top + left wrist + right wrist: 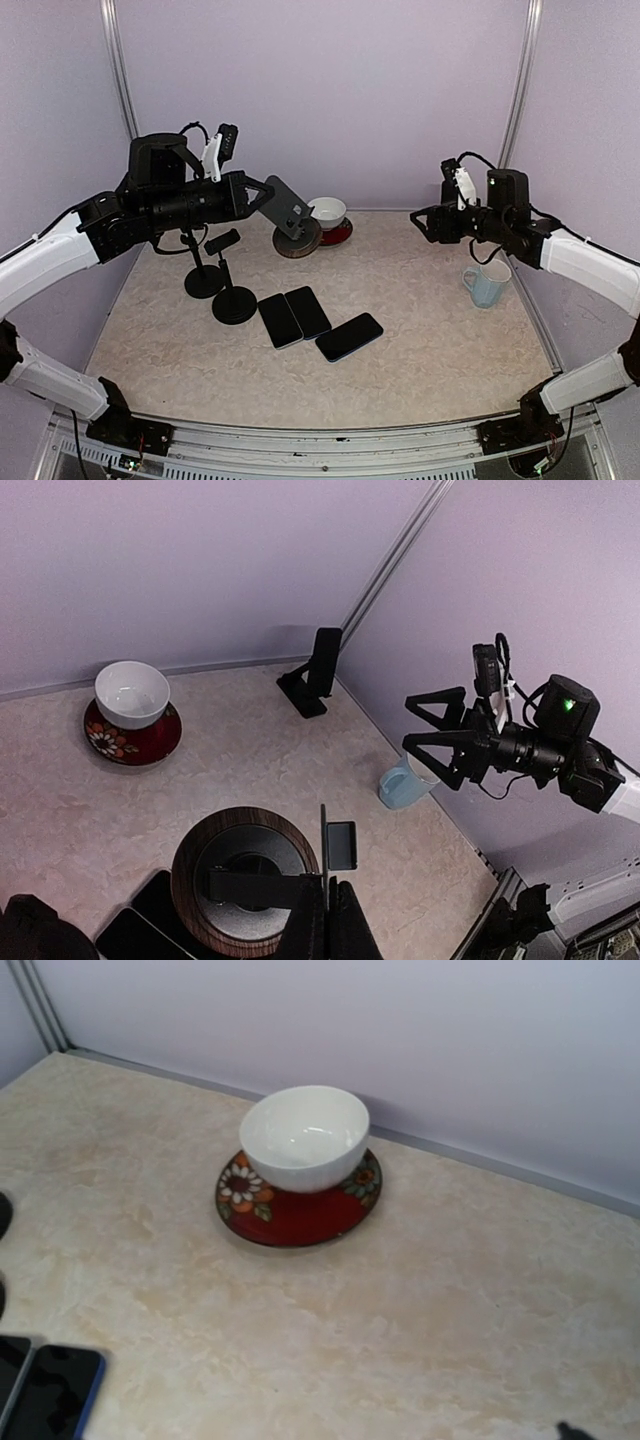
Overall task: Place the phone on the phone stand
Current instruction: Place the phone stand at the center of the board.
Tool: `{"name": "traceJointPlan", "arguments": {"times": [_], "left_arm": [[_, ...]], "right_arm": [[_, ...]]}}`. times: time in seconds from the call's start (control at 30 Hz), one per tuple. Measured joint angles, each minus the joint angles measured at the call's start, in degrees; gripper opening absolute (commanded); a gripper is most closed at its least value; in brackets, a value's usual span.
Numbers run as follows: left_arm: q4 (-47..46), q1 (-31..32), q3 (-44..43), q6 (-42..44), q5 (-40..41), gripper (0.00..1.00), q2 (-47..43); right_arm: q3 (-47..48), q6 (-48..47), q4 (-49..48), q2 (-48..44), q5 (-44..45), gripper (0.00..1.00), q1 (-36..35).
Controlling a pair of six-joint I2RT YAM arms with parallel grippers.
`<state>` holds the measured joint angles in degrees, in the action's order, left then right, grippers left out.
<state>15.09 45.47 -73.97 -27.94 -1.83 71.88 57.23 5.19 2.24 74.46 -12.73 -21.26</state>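
Three dark phones lie flat side by side mid-table, (308, 312) one of them blue-edged. Two black phone stands (205, 278), (235, 300) stand left of them. A third stand has a round wood-rimmed base (297, 242) (190, 855) with a thin grey plate (287, 207) rising from it. My left gripper (263, 192) (333, 900) is shut on that plate's top edge, seen edge-on in the left wrist view. My right gripper (420, 222) (408, 722) hovers open and empty above the table's right back.
A white bowl (327, 212) (303, 1137) sits on a red flowered saucer (300, 1215) at the back. A light blue mug (487, 283) (402, 783) stands at the right edge. Another black stand (318, 672) is in the back right corner.
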Motion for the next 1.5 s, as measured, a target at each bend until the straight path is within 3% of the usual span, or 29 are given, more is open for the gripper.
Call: {"name": "traceJointPlan", "arguments": {"times": [0.47, 0.9, 1.5], "left_arm": [[-4.5, 2.1, -1.1, -2.2, -4.1, 0.00, 14.2], [-6.9, 3.1, -15.2, -0.9, -5.7, 0.00, 34.6], [-6.6, -0.4, -22.2, 1.9, -7.0, 0.00, 48.6]], "right_arm": [[-1.9, 0.5, 0.0, -3.2, -1.9, 1.00, 0.0], [-4.4, 0.3, -0.4, -1.4, -5.3, 1.00, -1.7], [-6.2, 0.3, -2.4, -0.8, -6.8, 1.00, -4.2]]}}
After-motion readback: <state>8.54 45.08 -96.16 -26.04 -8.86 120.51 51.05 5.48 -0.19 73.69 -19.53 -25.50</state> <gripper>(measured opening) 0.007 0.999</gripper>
